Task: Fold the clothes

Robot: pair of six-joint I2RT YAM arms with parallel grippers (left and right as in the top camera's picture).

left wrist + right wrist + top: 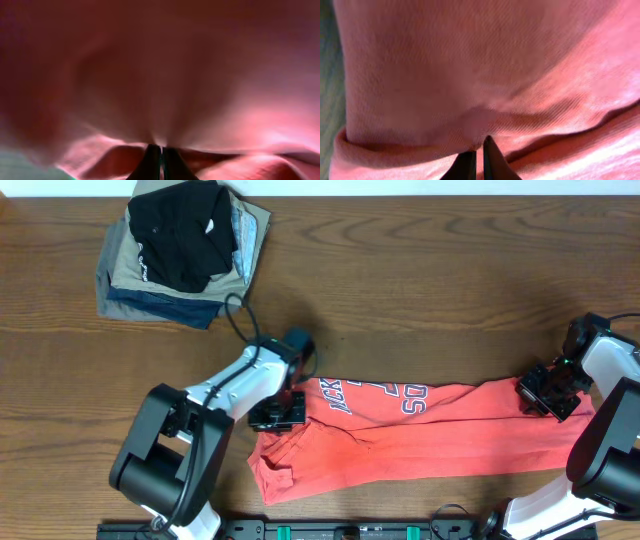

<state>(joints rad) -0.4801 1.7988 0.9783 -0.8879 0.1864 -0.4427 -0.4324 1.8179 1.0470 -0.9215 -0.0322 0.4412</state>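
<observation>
Holding the coral-red T-shirt at both ends

My coral-red T-shirt (400,435) lies as a long, flattened band across the near half of the table (420,290), running from left of centre almost to the right edge. Dark block lettering (375,400) faces up along its far edge, toward the left. Its near-left corner is bunched into a rumpled sleeve.

From overhead, my left gripper (278,413) sits at the shirt's far-left corner. On the left wrist camera, the fingers are pressed together with red cloth pinched between them, and blurred fabric fills the frame.

My right gripper (545,395) sits at the shirt's far-right end. Its wrist camera shows the fingers (465,162) nearly touching, clamped on a fold of ribbed-looking fabric.

Well apart, at the far-left corner, a stack of folded garments (125,275) rests with a black garment (180,230) on top.
</observation>
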